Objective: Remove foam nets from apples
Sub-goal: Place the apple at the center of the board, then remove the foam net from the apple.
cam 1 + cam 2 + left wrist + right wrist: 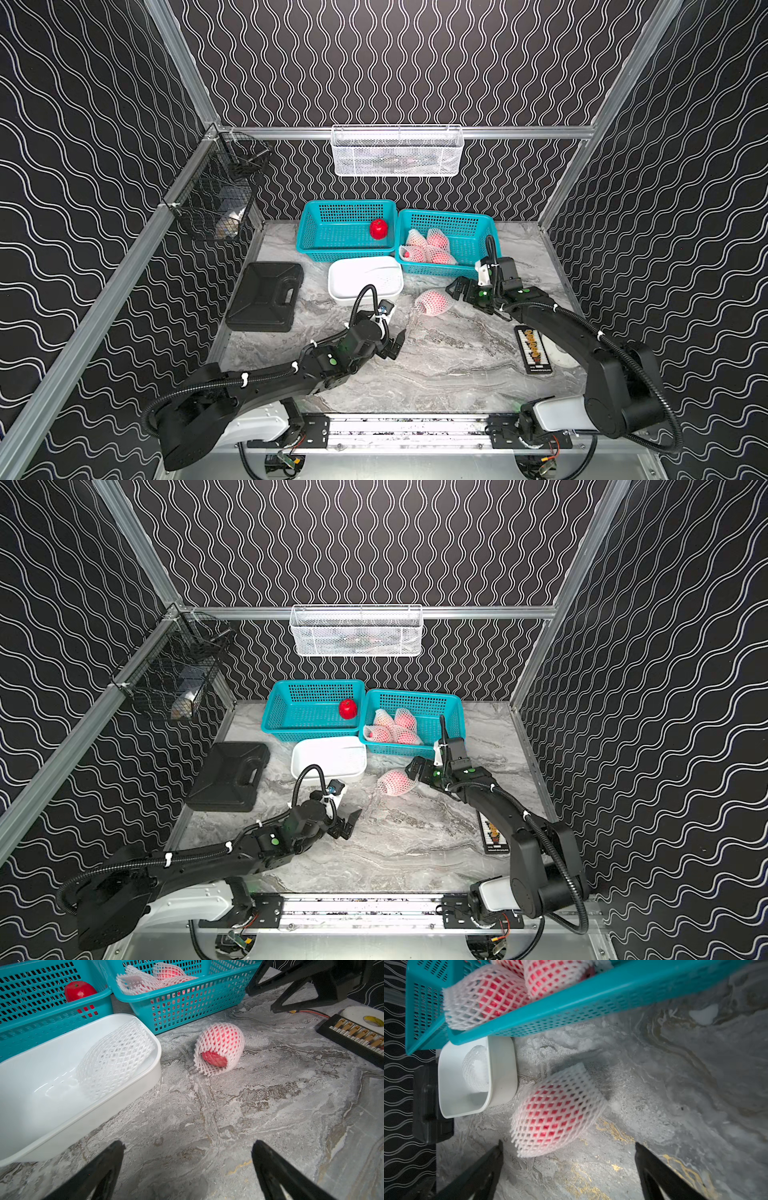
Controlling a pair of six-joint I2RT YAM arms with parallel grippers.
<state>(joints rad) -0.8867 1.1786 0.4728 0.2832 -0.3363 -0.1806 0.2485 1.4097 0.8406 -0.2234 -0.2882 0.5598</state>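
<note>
A black wire basket (216, 195) hangs on the left wall; its contents cannot be made out. A closed black case (266, 297) lies on the tabletop (436, 365) below it.

The left teal basket (324, 232) contains one bare, glossy red apple (378, 229) against its right wall. The white tub (365, 278) stands just in front of this basket and contains one empty foam net (116, 1059), lying on its side.

The left pincer (395, 344) is spread wide and holds nothing. It hovers over bare tabletop near the tub's front corner.

A white wire basket (397, 151) hangs on the back rail; its contents are unclear.

One netted apple (432, 302) lies on its side on the tabletop, between the tub and the right pincer (456, 291). Red skin shows through the net's open end in the left wrist view.

The right teal basket (469, 232) holds several netted apples (428, 249), grouped in its left half.

The right pincer is spread wide and grips nothing. It sits just beside the netted apple on the tabletop; contact cannot be determined.

A black strip (534, 351) lies near the right arm.
</note>
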